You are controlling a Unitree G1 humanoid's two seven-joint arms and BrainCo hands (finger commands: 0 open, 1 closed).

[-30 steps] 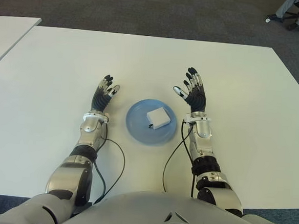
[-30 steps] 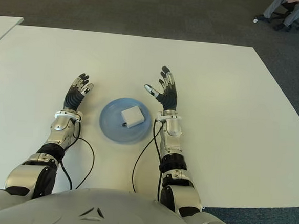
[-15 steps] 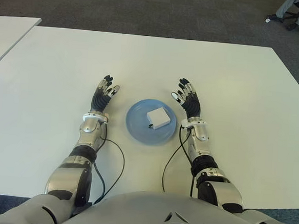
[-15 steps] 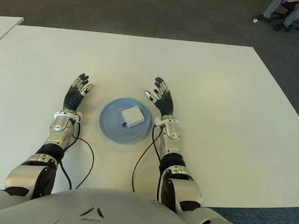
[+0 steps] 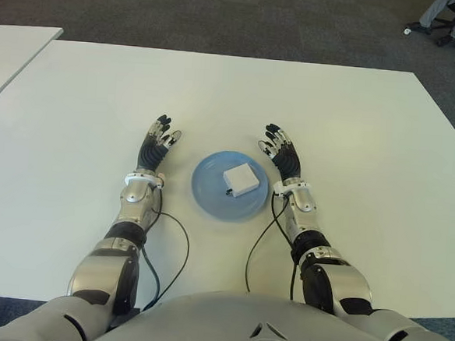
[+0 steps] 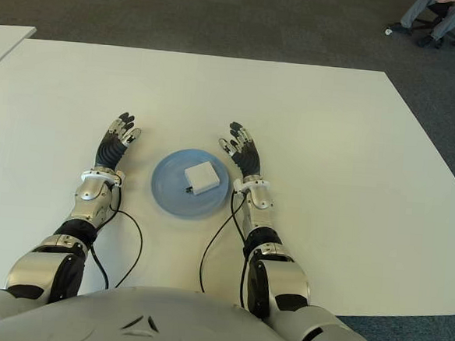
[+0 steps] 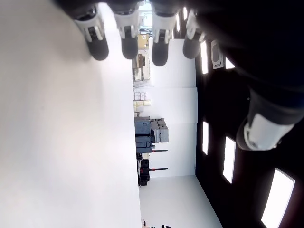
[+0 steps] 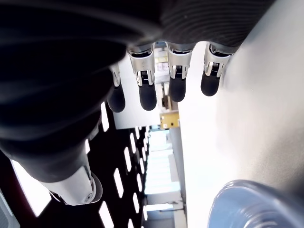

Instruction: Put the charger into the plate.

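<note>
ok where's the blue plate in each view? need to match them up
Left eye: blue plate at centre, between both robot hands.
Right eye: left of centre, the same spot on the table.
Left wrist: not in it.
Right wrist: only a slice of its rim, in the corner below the fingers.
Shared landmark: the white charger lying in the plate, seen in both eye views.

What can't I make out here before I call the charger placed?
- Underside of the charger: eye views show only its top, so whether it lies flat on the plate is hidden.
- Charger from the wrist views: the right wrist view shows only the plate's rim, cut off by the edge.
- Whether the right hand and left hand touch the table: cannot tell.
</note>
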